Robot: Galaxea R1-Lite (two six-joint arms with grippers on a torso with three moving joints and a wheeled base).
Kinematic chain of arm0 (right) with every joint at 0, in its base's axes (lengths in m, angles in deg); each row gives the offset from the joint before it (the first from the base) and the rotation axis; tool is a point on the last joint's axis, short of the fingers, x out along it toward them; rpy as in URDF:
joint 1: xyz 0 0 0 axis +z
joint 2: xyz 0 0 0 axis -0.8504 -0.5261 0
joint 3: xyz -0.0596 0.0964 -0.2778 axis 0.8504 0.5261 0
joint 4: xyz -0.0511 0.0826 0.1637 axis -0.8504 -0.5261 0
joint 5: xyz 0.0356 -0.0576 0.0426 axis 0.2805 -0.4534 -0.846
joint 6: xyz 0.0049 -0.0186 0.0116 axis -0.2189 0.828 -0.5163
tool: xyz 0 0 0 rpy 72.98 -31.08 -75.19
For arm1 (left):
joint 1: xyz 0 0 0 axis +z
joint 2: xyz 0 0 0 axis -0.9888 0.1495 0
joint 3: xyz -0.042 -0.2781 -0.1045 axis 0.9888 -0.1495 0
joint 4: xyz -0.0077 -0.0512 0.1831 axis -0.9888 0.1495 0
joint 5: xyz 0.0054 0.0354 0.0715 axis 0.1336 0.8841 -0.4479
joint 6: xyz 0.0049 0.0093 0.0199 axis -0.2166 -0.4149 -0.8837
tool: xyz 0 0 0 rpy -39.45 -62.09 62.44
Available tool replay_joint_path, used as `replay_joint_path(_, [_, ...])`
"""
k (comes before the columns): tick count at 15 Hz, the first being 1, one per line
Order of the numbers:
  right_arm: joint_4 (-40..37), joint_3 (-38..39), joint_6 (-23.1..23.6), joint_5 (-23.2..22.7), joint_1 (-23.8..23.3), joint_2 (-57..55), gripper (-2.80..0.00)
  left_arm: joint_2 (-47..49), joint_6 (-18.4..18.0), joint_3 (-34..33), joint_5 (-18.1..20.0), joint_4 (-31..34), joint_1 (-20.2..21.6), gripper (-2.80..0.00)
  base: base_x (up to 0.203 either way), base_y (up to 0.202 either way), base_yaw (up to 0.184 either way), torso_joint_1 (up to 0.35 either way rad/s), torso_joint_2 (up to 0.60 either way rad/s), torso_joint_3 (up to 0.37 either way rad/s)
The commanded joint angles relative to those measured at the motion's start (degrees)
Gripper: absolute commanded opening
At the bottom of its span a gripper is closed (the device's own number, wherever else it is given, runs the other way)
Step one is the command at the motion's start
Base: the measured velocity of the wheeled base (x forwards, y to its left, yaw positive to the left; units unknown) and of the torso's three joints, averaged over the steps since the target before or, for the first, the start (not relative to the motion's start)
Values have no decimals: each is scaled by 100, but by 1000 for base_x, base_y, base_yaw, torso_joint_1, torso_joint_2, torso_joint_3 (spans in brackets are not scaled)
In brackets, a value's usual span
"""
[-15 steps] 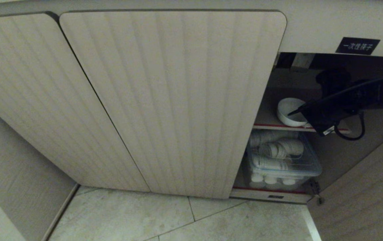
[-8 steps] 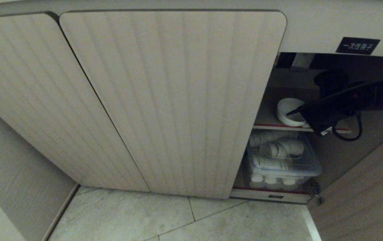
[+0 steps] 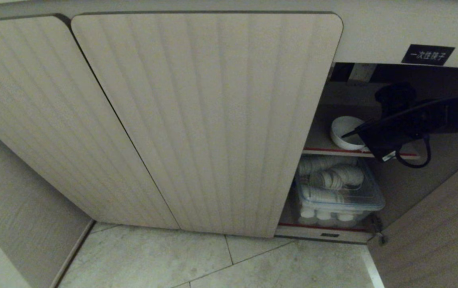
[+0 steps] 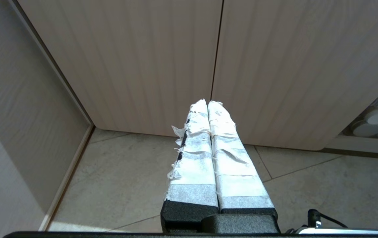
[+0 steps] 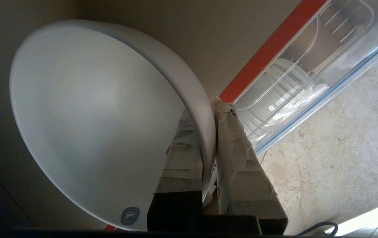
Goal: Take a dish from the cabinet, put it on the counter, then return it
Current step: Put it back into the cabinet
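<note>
Dish: dish [image 5: 86, 109], glossy plain white ceramic, round with deep curved sides, sitting on the cabinet's upper shelf; tiny blue-grey round sticker inside near the rim, can't read it.
Right claw: right claw [image 5: 213, 107] pinching the dish's rim, one tape-wrapped finger [image 5: 184, 145] inside, the other outside.
Shelf: shelf [image 3: 321, 151], beige board with a red front edge.
Below: clear plastic bin [image 3: 343, 200] with a blue-edged lid, full of white ribbed cups.
Cabinet: cabinet [image 3: 213, 120], beige wood-grain, vertically ribbed doors, rounded corners.
Label: black label [image 3: 427, 55], white characters, roughly 一次性筷子.
Left claw: left claw [image 4: 207, 103] pressed together, taped in frayed white, over the tile floor [image 4: 126, 175].
</note>
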Motion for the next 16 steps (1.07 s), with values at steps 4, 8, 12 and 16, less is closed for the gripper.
replay_joint_path(4, [-6, -30, -35, -2, 3, -31, -280, -2, 3, -1, 0, -2, 1, -280, 0, 0, 0, 0, 0, 0])
replay_joint_path(8, [-27, -115, -35, -2, 3, -62, -280, -2, 3, 1, 0, -2, 1, -280, 0, 0, 0, 0, 0, 0])
replay_joint_path(12, [-27, -115, -35, -11, 3, -62, -280, -2, 3, 1, 0, -2, 1, -280, 0, 0, 0, 0, 0, 0])
replay_joint_path(16, [-10, -115, -35, -2, 3, -62, -280, -2, 3, 1, 0, -2, 1, -280, 0, 0, 0, 0, 0, 0])
